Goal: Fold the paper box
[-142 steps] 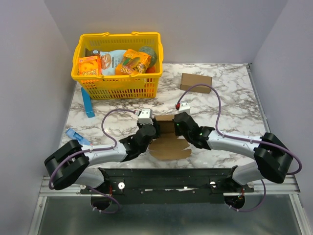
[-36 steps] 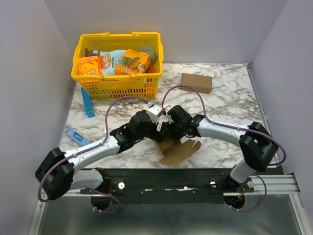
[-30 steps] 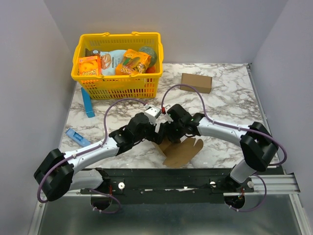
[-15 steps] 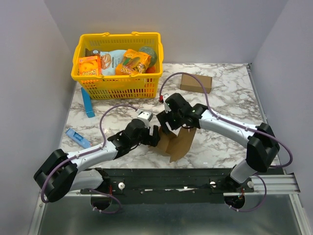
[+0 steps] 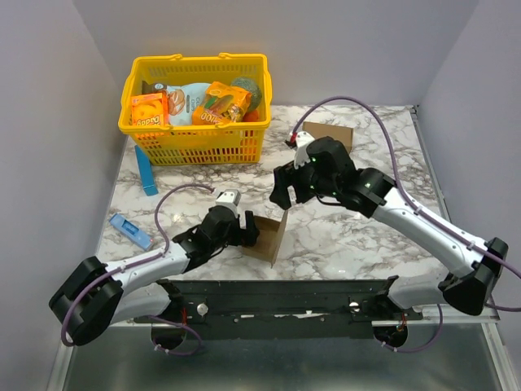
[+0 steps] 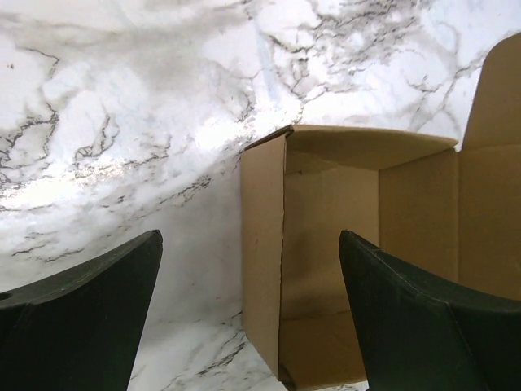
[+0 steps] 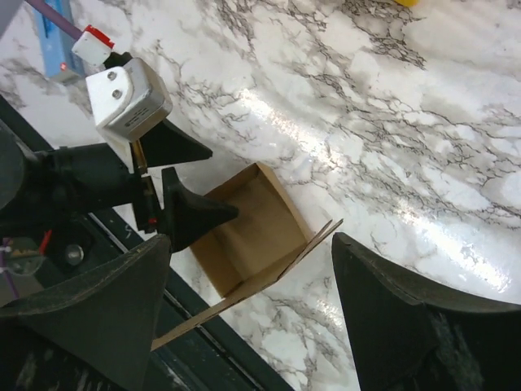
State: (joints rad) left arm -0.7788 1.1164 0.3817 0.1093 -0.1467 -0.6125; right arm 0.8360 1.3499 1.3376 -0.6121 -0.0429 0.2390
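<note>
Marble table (image 5: 374,236). Yellow basket (image 5: 195,61) back left, full of snack packs, well apart from the work. Longer brown carton (image 5: 327,136) back right, not the target. Paper box (image 5: 267,236) sits near-centre, close to the table's near edge. It is half formed: walls up, top open, one flap loose and sticking out.

Thin cardboard, so likely very light, springy at the creases, quick to slide on marble, and it would crush under a hard pinch. Best taken by a wall edge or the flap, with the other arm bracing.

Left gripper low at the open mouth, jaws spread wide, holding nothing. Right gripper (image 5: 282,194) raised above the box, jaws apart, empty.

Open marble right of and behind the box. Little room toward the near rail (image 5: 277,293), so a push that way risks sending it off the edge. Blue strip (image 5: 145,175) at left, well apart.
</note>
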